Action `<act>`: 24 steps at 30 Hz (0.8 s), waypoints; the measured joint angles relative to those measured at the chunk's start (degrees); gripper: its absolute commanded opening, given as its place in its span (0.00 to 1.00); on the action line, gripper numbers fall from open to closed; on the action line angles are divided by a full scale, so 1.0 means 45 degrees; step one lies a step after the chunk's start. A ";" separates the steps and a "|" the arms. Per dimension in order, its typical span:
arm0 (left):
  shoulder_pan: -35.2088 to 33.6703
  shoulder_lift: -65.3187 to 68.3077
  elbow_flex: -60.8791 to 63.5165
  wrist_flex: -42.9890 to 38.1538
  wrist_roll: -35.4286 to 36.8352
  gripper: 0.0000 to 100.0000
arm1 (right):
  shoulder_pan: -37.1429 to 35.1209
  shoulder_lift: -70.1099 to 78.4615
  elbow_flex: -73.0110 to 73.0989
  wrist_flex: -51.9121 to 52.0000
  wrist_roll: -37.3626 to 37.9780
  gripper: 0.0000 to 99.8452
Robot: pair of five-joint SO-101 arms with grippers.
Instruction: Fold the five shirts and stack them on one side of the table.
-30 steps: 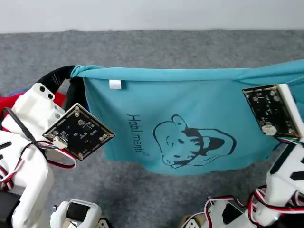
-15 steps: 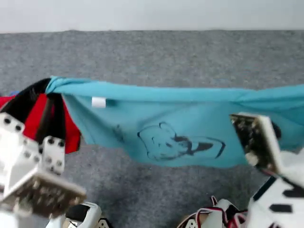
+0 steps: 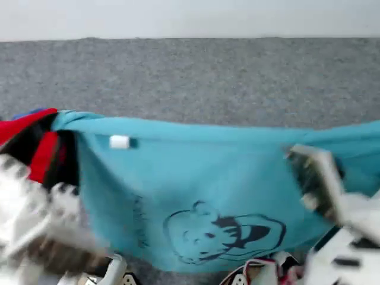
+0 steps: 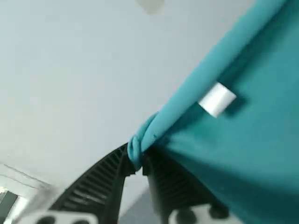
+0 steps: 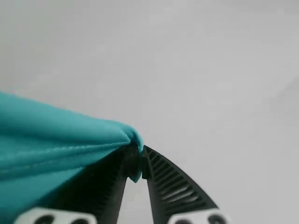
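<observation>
a: where's the teal shirt (image 3: 208,184)?
b: hanging over the grey table (image 3: 196,77), stretched wide between the two arms, its print facing the high camera and a white tag (image 3: 119,141) near the top edge
a: and the left gripper (image 4: 135,161)?
b: clamped on one bunched top corner, cloth pinched between its black fingers (image 4: 100,179)
a: the right gripper (image 5: 135,165)?
b: pinching the opposite corner the same way
a: anything else?
b: a red shirt (image 3: 35,142) at the left edge of the high view, just beside the teal one's held corner
</observation>
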 measured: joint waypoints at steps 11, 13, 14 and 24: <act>0.0000 0.0195 0.9827 -0.3927 0.0000 0.01 | -0.3380 0.5079 0.0039 0.4161 0.1485 0.01; 0.0000 0.0215 1.1604 -0.5646 0.0000 0.01 | -0.3614 0.5978 0.0039 0.4278 0.1485 0.01; 0.0000 0.0215 1.2386 -0.6525 -0.0078 0.01 | -0.3712 0.6408 0.0039 0.4298 0.1485 0.01; -0.0352 0.2676 1.4789 -1.2444 -0.1778 0.01 | -0.4650 1.0100 0.0039 0.2637 0.1270 0.01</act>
